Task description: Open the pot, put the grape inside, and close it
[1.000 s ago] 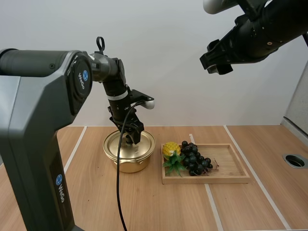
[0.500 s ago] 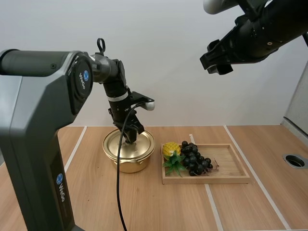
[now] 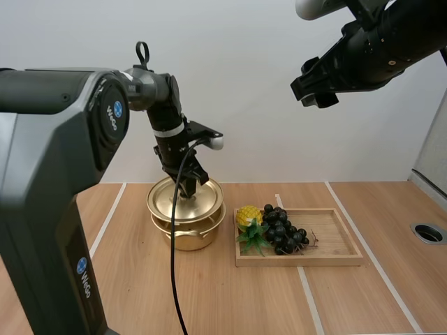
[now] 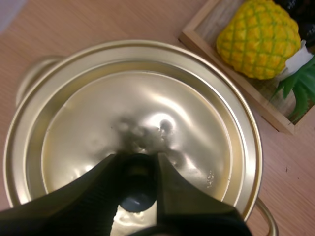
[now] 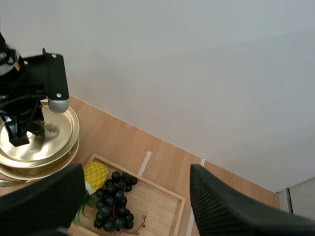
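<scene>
While the left gripper pinches the dark knob between its fingers, the gold lid hangs from it just above the pot. The lid looks raised off the rim, yet it sits squarely over the mouth. Beyond the pot, to its right, the wooden tray holds the grapes, which touch a toy pineapple on the pot side. Higher and farther right, the right gripper hovers with its fingers spread, on the tray's side of the table. I judge the lid must swing aside before the bunch can go in.
</scene>
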Tool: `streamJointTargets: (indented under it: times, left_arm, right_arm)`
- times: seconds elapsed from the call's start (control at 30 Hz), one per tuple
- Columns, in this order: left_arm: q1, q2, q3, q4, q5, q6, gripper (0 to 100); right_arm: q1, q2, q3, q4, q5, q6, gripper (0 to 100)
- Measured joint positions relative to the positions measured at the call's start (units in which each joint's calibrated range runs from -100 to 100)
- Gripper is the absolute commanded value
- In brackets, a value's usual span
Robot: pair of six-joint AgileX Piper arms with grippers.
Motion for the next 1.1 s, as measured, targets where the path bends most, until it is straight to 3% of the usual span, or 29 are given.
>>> streamJointTargets:
  times: [0.4,0.73,1.1]
  left_arm:
    - [0.0,-20.1,-11.2,0.4,-2.4,-3.6,0]
    - [0.0,-37.3,-16.5,0.5,-20.5,-13.4,0]
    - [0.0,-51.7,-25.1,2.7,-31.2,-22.6,0]
  right_arm:
    - [0.0,0.0,0.0,1.4,0.1,1.2,100]
    - [0.0,0.0,0.0,1.6,0.1,1.2,100]
    - [0.0,0.0,0.0,1.8,-1.1,1.2,100]
